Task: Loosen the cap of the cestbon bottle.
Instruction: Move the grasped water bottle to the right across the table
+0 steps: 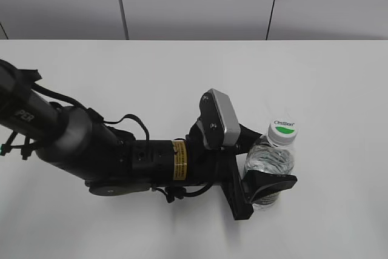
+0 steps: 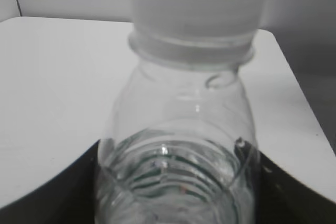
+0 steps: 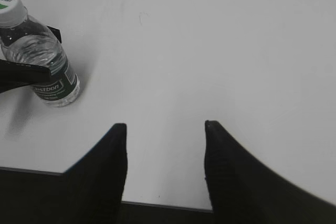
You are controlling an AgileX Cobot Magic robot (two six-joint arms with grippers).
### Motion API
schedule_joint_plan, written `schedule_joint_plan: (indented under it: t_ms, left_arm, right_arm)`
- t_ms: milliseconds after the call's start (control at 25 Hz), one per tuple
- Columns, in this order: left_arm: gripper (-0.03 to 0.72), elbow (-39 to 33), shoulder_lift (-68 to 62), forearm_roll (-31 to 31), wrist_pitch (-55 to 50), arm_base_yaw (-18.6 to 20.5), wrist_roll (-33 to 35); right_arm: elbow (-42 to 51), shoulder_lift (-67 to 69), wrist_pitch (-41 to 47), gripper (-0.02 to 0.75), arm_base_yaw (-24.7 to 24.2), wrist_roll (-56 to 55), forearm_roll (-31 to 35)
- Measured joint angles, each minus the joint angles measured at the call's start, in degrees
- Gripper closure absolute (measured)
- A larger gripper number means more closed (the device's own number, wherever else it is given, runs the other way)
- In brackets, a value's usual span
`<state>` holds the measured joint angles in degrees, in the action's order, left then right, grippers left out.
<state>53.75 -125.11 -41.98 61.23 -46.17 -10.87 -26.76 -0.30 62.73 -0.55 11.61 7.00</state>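
Both fingers of your left gripper (image 1: 265, 171) clamp the cestbon bottle (image 1: 270, 165) below its cap (image 1: 283, 130); your right gripper (image 3: 164, 129) hangs partly open, holding nothing.

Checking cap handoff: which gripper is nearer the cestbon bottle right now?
Left. The left gripper is clamped around the cestbon bottle at its body, below the cap. The right gripper is open over bare table, well off to the bottle's side.
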Motion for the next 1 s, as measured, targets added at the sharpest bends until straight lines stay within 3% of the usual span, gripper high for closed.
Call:
schedule_joint_plan:
  t_ms: [440, 680, 1000]
  left_arm:
    - [0.165, 0.04, -2.3, 0.42, 5.71, 0.0, 0.4]
    - [0.165, 0.04, -2.35, 0.37, 5.77, 0.0, 0.4]
    - [0.165, 0.04, -2.35, 0.37, 5.87, 0.0, 0.4]
  right_arm:
    - [0.0, 5.45, 0.12, 0.363, 0.0, 0.0, 6.85]
    - [-3.65, 28.0, -3.99, 0.363, 0.0, 0.15, 7.09]
    - [-22.05, 57.87, -3.87, 0.363, 0.0, 4.71, 9.25]
